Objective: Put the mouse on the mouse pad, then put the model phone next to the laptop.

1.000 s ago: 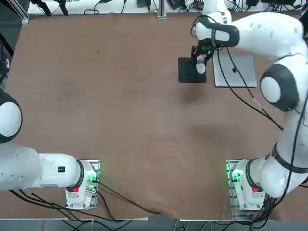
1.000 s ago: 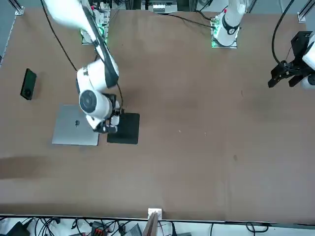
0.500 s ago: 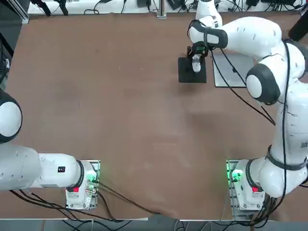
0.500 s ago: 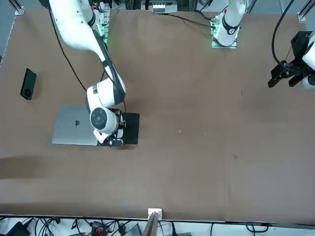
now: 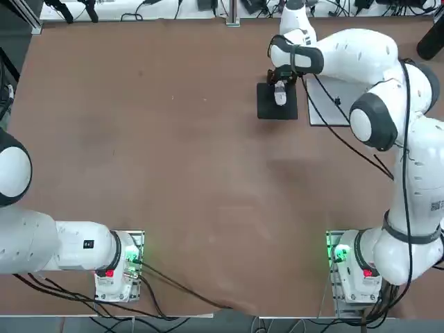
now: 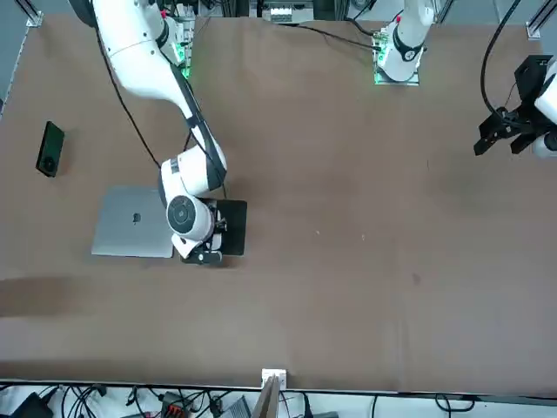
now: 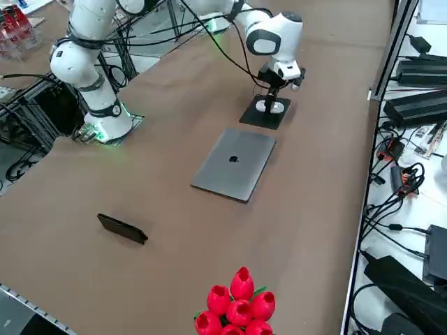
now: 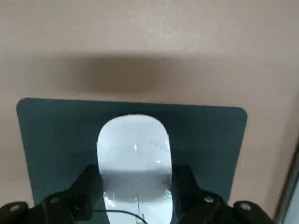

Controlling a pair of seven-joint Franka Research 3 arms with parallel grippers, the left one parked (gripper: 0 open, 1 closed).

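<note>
Mouse (image 8: 133, 154), white smooth oval, lies lengthwise between the right gripper's (image 8: 135, 196) clasping fingers, over the mouse pad (image 8: 51, 140).

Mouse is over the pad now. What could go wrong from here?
The hand holds the mouse by its sides above the pad; whether it rests on the pad is unclear, so releasing early may let it drop or roll. The laptop lies close beside the pad; retreating could clip it. The phone lies far off, a long reach.
</note>
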